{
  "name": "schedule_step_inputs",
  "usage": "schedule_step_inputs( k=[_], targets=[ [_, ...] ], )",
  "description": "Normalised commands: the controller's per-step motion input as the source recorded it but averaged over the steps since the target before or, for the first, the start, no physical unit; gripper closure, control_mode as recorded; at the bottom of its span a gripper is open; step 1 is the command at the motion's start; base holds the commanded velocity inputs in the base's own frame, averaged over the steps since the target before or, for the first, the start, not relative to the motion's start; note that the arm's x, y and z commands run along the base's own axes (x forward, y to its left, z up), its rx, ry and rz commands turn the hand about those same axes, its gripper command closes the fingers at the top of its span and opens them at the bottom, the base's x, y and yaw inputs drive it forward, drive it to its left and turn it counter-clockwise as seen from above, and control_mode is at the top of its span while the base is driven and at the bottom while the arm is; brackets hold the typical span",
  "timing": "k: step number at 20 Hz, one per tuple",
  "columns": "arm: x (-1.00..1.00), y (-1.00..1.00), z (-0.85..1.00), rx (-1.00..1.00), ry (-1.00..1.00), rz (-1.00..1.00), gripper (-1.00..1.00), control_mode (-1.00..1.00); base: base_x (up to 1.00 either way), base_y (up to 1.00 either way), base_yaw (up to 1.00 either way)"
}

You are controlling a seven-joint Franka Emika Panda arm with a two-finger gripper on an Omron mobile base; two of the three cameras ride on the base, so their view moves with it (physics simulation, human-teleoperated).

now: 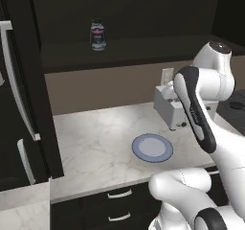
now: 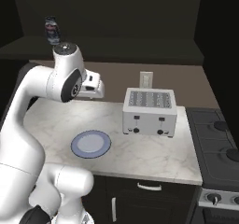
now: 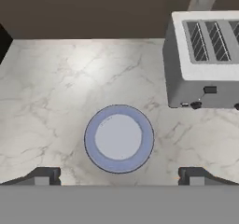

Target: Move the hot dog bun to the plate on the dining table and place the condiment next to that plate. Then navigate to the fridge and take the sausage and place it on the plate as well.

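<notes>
On marble counter (image 1: 95, 147) in front of brown wall (image 1: 105, 87), blue-grey plate (image 3: 119, 138) sits beside toaster (image 3: 205, 59).

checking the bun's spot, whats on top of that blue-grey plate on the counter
Nothing: the blue-grey plate lies bare on the marble counter. The counter under it is bare.

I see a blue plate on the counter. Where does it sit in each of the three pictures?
Left base view: the blue plate lies low and right of centre, left of the arm.
Right base view: it lies lower left, beside the arm.
Hand view: it lies at the centre, below the middle.
Shared landmark: the toaster stands to the plate's right in all three views.
</notes>
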Motion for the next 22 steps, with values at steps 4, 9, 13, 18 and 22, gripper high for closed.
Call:
schedule_step_inputs(
  k=[4,9,13,18,22],
  targets=[
    [0.0,0.4,0.71,0.09,-0.33,0.4,-1.0,-1.0,0.0,0.0,0.0],
    [0.0,0.79,0.69,0.0,-0.29,0.23,-1.0,-1.0,0.0,0.0,0.0],
    [0.0,0.59,0.77,0.0,-0.21,0.16,-1.0,-1.0,0.0,0.0,0.0],
    [0.12,0.31,0.81,0.04,-0.16,0.12,-1.0,-1.0,0.0,0.0,0.0],
    [0.39,0.26,0.64,0.06,-0.02,0.05,-1.0,-1.0,0.0,0.0,0.0]
  ],
)
